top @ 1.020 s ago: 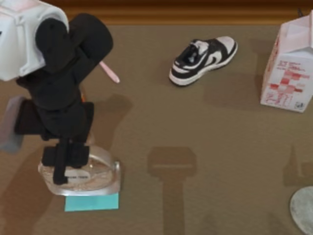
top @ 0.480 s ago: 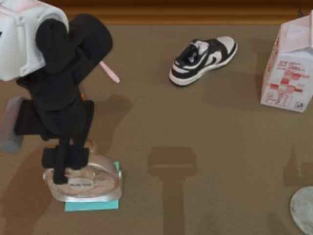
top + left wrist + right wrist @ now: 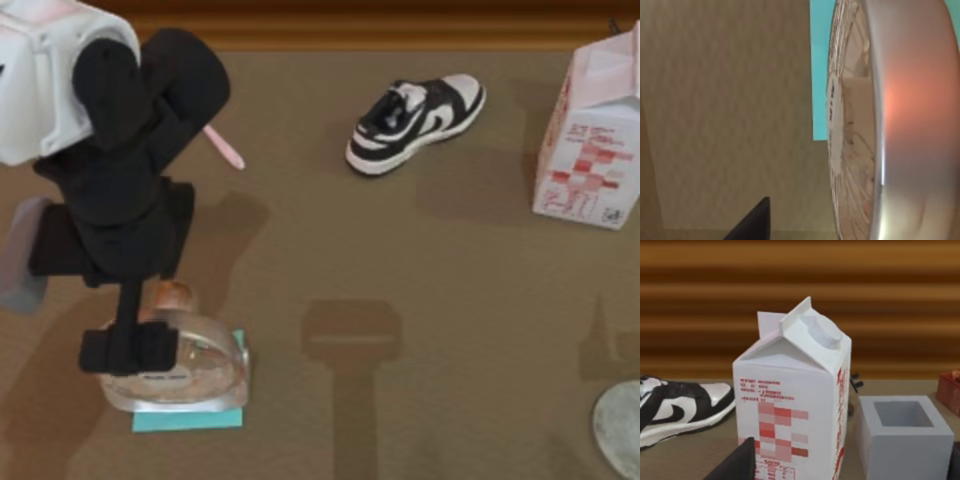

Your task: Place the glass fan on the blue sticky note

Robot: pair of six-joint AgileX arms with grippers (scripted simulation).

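Counter [image 3: 420, 300]: brown, carrying everything listed; holds the note flat as the drop target.

Left arm, black, reaching down over the left part of the counter from the top view's upper left, posed there after lowering the load onto the note. Left gripper [image 3: 130, 350]: over the head of the fan, jaws apparently open, though the top view hides the gap and the wrist view shows only one dark fingertip [image 3: 751, 222] beside the grille; grip best read as already released.

Milk carton [image 3: 590, 140]: white with red print, upright at the far right, well apart from the work. Seen close in the right wrist view, which suggests a parked right arm; right gripper not visible in the top view, state of its jaws not determinable.

Sneaker [image 3: 415, 122]: black and white, lying near the far edge, centre.

Glass fan [image 3: 185, 370]: clear, grille head and rounded base, sitting over the note's far portion, near-left of the counter.

Blue sticky note [image 3: 190, 419]: cyan square, mostly covered by the fan; near strip left showing.

Grey disc [image 3: 620, 425]: at the right edge, cut off.

Pink stick [image 3: 224, 147]: beside the arm, unused.
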